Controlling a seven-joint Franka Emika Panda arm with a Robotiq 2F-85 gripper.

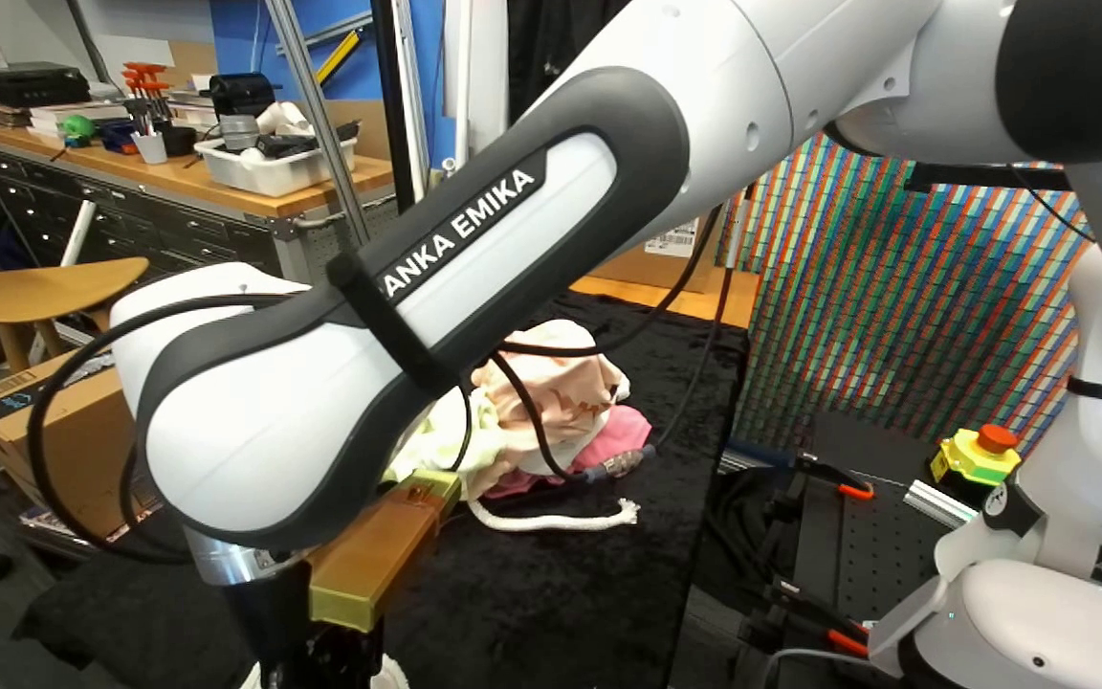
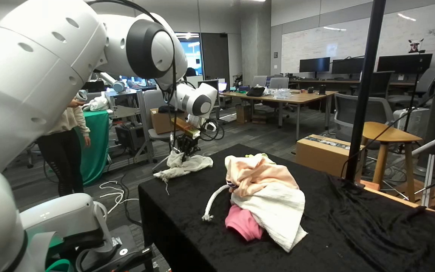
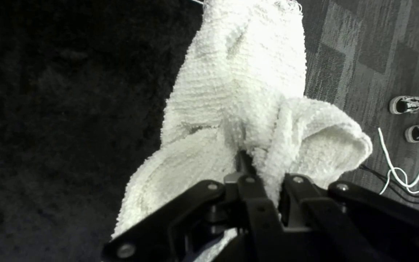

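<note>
A white, fluffy cloth [image 3: 246, 72] lies crumpled at the edge of the black-covered table, seen close up in the wrist view. My gripper [image 3: 267, 173] is shut on it, with a bunched fold pinched between the fingers; the fingertips are partly buried in the fabric. In an exterior view the gripper [image 2: 186, 148] points down into this cloth [image 2: 198, 163] at the table's corner. Further along the table sits a heap of peach fabric [image 2: 259, 172], white fabric [image 2: 272, 204] and pink fabric [image 2: 243, 223]. From the heap sticks out a white rope end [image 2: 213, 202].
Black velvet [image 2: 338, 241] covers the table. Past its edge is grey floor with white cord [image 3: 402, 178] and a person's shoes [image 3: 409, 104]. A black pole [image 2: 364, 87] stands at the table's side, near a cardboard box [image 2: 325, 153]. Cables [image 1: 532, 411] hang from the arm.
</note>
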